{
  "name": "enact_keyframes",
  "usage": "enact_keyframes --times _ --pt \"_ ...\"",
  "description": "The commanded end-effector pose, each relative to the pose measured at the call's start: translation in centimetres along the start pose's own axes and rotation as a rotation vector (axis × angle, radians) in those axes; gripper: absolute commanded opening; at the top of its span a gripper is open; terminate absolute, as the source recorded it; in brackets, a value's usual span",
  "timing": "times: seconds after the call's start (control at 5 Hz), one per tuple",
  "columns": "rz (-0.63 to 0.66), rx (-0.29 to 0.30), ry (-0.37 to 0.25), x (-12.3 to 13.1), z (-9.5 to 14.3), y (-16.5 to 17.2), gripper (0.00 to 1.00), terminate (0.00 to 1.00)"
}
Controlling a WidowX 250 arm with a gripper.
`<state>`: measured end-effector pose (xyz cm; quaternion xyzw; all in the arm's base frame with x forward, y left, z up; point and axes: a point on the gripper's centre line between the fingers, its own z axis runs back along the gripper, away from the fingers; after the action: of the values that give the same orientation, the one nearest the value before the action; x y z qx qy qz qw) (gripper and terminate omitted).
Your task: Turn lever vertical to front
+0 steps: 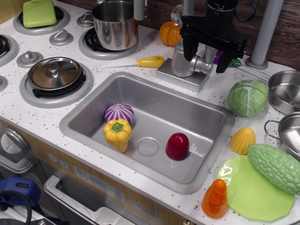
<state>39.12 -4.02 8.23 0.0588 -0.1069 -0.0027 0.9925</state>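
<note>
The silver faucet (180,58) stands on its base behind the sink (154,126). Its stubby cylinder (201,64) sticks out to the right of the round body. The lever's flat paddle is mostly hidden behind my black gripper (206,56). The gripper hangs from above right over that cylinder. Its two fingers are spread, one (189,49) near the faucet body and one (224,61) to the right, so the stub lies between them. The fingers do not visibly press on anything.
The thin spout pipe (187,7) and a thick grey pole (265,33) rise behind the gripper. A toy pumpkin (169,33), yellow-handled knife (145,62), cabbage (247,97), pans (286,91) and corn (243,139) lie around. The sink holds an onion (119,112), yellow pepper (117,134) and a red piece (177,146).
</note>
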Motion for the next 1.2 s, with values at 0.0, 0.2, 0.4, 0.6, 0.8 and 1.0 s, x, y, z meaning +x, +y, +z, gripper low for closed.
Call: enact_keyframes --times 0.0,0.2,0.4,0.6,0.8,1.0 --pt "0.000 0.000 0.000 0.0 0.0 0.0 1.00 0.00" --pt "-0.005 0.005 -0.065 0.3 0.1 0.1 1.00 0.00" --pt "-0.033 0.027 -0.174 1.1 0.6 0.1 1.00 0.00" --pt "-0.053 0.007 -0.221 2.3 1.2 0.4 1.00 0.00" --pt "-0.067 0.001 -0.239 3.4 1.6 0.7 1.00 0.00" --pt "-0.074 0.006 -0.250 4.1 1.7 0.9 1.00 0.00"
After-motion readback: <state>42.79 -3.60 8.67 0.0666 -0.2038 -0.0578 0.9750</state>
